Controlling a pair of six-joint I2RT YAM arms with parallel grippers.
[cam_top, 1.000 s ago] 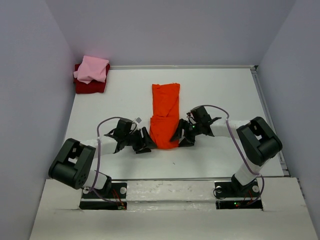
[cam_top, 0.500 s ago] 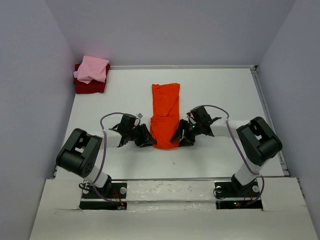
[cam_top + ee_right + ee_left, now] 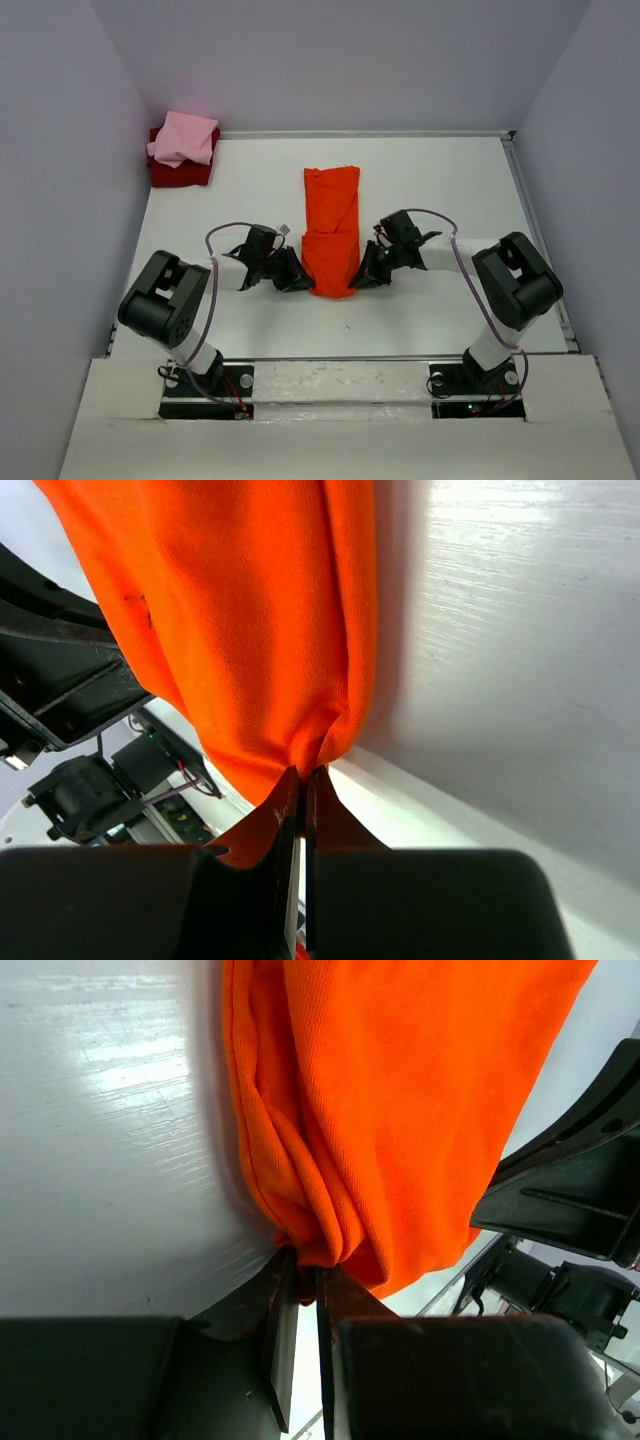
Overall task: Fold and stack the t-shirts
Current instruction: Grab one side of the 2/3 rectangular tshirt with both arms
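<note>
Light and limp, the bright orange-red cloth t-shirt point(image 3: 330, 240) will likely sag when lifted, so the left pincer point(image 3: 297, 281) and right pincer point(image 3: 365, 277) each clench a near corner.

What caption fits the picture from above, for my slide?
Left hand and right hand pinch the near end of the orange-red t-shirt; pink t-shirt lies on dark red t-shirt.

Centre: the middle t-shirt point(image 3: 331, 225) lies on the tabletop point(image 3: 450, 190), stretched from near to far.
Its near left corner: the left claw point(image 3: 296, 278) touches it.
Its near right corner: the right claw point(image 3: 362, 275) touches it.
Far left corner: upper folded t-shirt point(image 3: 185, 138) on lower folded t-shirt point(image 3: 180, 176).
</note>
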